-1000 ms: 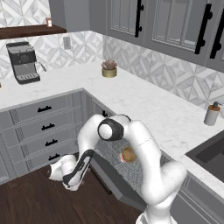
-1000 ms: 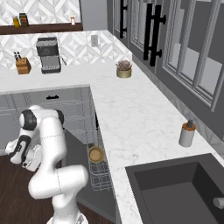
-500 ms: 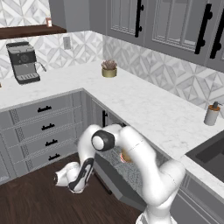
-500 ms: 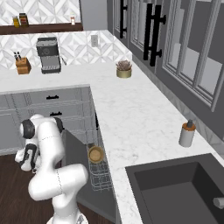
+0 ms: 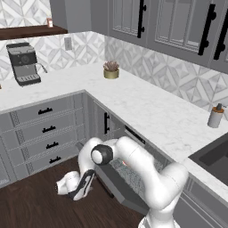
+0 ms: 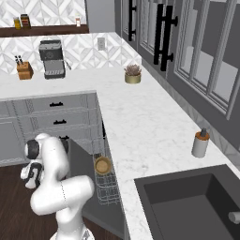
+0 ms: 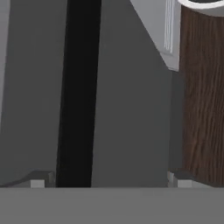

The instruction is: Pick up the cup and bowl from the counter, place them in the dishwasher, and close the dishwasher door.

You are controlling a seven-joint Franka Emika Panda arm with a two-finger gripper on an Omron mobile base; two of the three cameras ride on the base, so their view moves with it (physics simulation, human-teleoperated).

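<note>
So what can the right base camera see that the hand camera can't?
Right base view: the bowl sitting in the dishwasher rack, the soap dispenser and the sink. Hand view: the black bar handle, very close up. Both: the grey dishwasher door and the dark wood floor.

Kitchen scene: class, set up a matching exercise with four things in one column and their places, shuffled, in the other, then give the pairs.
Things:
1. bowl
2. plant pot
3. soap dispenser
4. gripper

Places:
A. counter near the sink
B. low over the dark floor
C. in the dishwasher rack
D. counter by the backsplash corner

Pairs: 1-C, 2-D, 3-A, 4-B
</note>
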